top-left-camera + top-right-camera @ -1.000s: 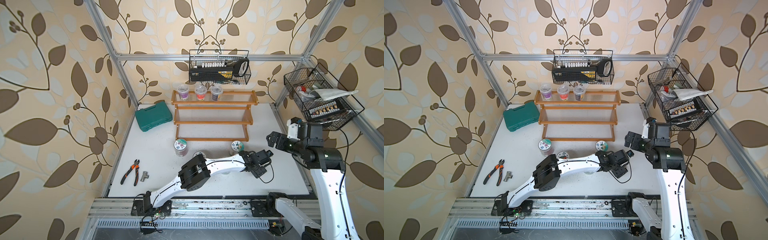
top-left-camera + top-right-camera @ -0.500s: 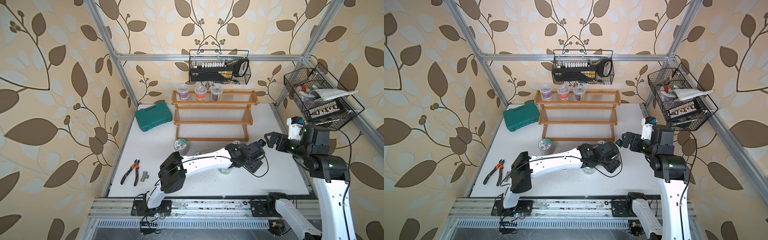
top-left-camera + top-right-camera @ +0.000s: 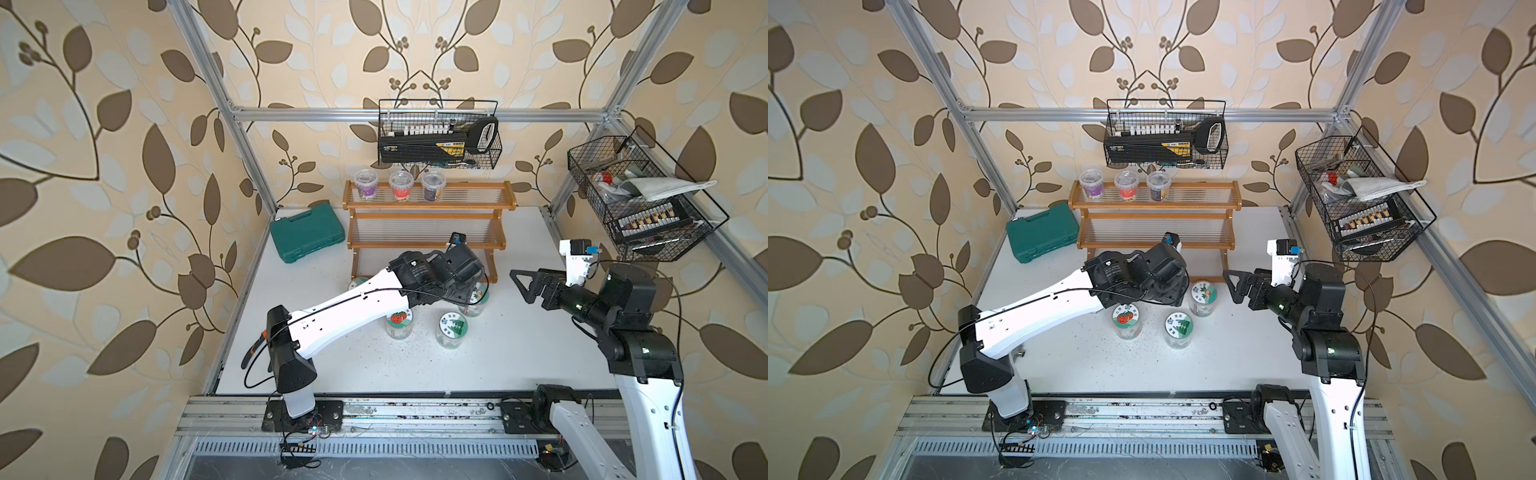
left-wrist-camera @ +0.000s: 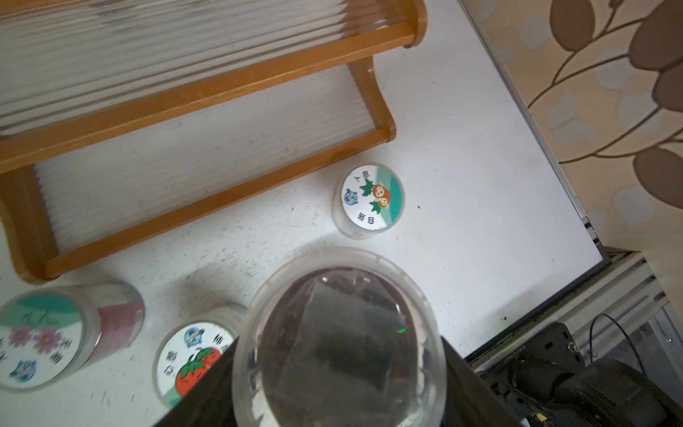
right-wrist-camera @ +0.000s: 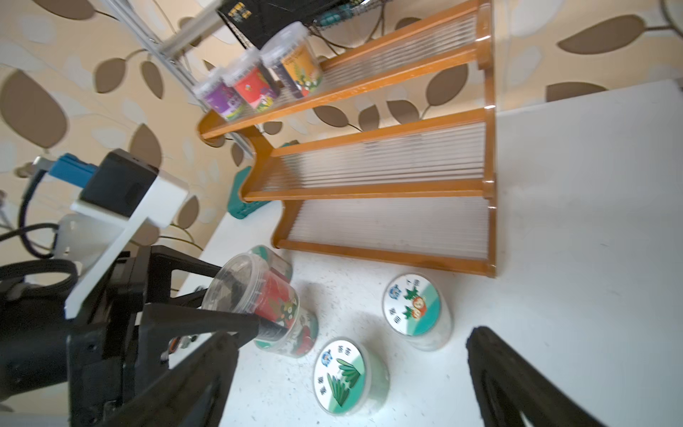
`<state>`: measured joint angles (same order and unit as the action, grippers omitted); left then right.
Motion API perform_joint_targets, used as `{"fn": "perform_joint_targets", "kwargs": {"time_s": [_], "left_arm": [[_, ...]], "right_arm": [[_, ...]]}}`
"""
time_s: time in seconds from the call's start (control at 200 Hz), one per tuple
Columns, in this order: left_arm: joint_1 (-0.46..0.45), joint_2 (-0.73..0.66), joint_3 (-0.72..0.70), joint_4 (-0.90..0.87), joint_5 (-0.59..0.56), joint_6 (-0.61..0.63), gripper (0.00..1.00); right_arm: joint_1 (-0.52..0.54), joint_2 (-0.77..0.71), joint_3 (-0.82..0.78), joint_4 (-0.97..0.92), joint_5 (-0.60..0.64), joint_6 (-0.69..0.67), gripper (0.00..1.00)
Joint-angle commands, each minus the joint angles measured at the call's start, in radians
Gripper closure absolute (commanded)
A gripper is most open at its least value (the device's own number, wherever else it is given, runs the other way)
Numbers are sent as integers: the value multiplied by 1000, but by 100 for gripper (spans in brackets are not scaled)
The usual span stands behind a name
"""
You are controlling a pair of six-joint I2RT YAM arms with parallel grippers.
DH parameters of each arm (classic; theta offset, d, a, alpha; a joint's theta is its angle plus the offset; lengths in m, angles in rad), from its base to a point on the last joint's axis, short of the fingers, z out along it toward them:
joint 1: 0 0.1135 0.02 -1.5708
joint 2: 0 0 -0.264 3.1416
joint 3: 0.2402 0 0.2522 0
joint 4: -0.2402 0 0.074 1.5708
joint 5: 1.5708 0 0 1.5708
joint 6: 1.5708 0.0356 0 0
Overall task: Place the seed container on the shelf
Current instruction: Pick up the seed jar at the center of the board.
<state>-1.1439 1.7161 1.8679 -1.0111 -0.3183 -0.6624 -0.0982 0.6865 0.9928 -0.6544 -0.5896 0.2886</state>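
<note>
The left gripper (image 5: 240,299) squeezes the seed container (image 5: 255,292), a see-through tub with a red label. Its two black fingers (image 5: 207,321) press on the sides of the tub. The tub is up in the air, off the white table (image 3: 519,353), and well above and to the right of a jar with a tomato on its lid (image 3: 399,320). In both top views the left gripper sits in the middle of the frame, just in front of the bottom step of the wooden shelf (image 3: 457,204), and it hides the tub from above. The tub is not on the shelf yet. Three little tubs (image 3: 401,189) stand in a row on the top step, near its left end. Two more jars stand on the table close by: a leaf jar (image 3: 453,328) and a fruit jar (image 3: 478,296). A green case (image 3: 307,235) lies left of the shelf. The right gripper (image 3: 519,286) is right of the middle of the frame, near the fruit jar. Its jaws are wide apart and hold nothing.
</note>
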Motion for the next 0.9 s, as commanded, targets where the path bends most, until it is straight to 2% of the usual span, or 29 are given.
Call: {"fn": "perform_joint_targets", "kwargs": {"time_s": [0.0,0.105,0.21,0.3,0.49,0.595,0.745,0.895], "left_arm": [[21,-79,29,-123,-28,-81,52],[34,-104,43,-180,-15,-105,52],[41,-117,54,-225,1,-124,51],[42,-129,51,-241,14,-141,50],[44,-161,36,-238,34,-160,50],[44,-174,35,-235,46,-161,50],[44,-195,27,-219,62,-163,50],[43,-219,4,-184,83,-155,50]], "right_arm": [[9,-25,-71,226,-162,81,1],[48,-37,-119,306,-156,96,1],[146,-37,-158,369,-97,80,1],[269,-25,-190,432,-20,57,1],[624,28,-222,513,221,-90,1],[760,63,-242,576,318,-152,1],[858,106,-287,695,384,-196,1],[895,142,-336,818,439,-188,1]]}}
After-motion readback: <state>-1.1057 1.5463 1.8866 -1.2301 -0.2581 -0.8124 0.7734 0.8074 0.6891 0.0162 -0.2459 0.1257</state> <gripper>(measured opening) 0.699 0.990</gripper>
